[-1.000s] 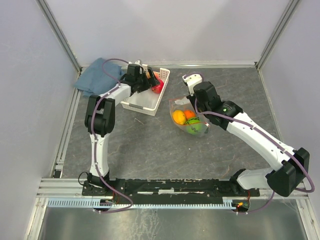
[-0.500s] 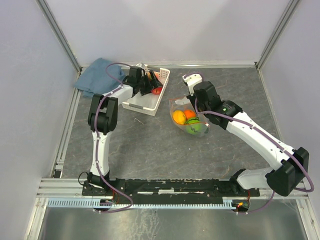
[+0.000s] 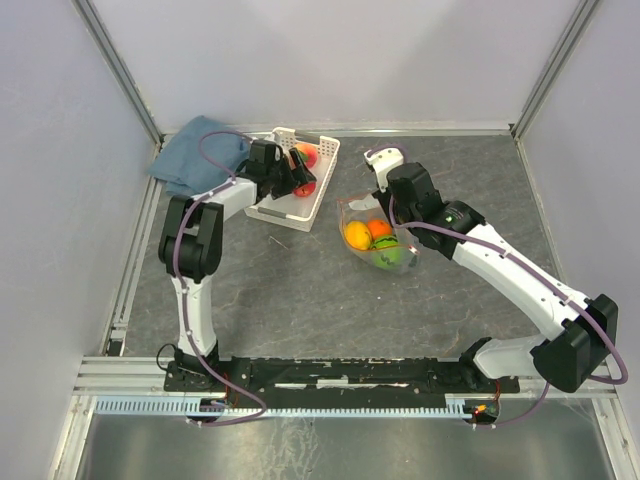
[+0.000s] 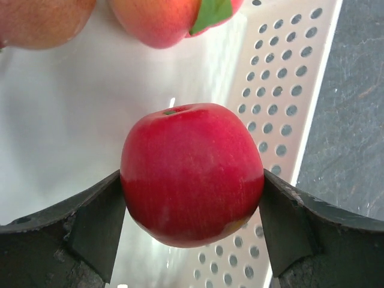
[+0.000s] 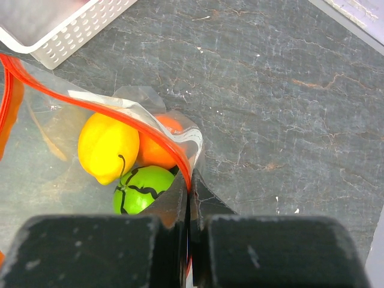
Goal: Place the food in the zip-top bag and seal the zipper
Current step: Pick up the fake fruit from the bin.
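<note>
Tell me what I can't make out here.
- Left wrist view: the top edge cuts off the peach and another fruit in the basket.
- Right wrist view: the bag runs off the left edge; the yellow fruit hides part of the orange fruit.
- Top view: the apple is too small for detail.

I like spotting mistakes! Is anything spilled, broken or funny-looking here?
Nothing looks spilled or broken. The left gripper holds a red apple over the basket; the right gripper pinches the edge of the bag, with three fruits sitting inside.
</note>
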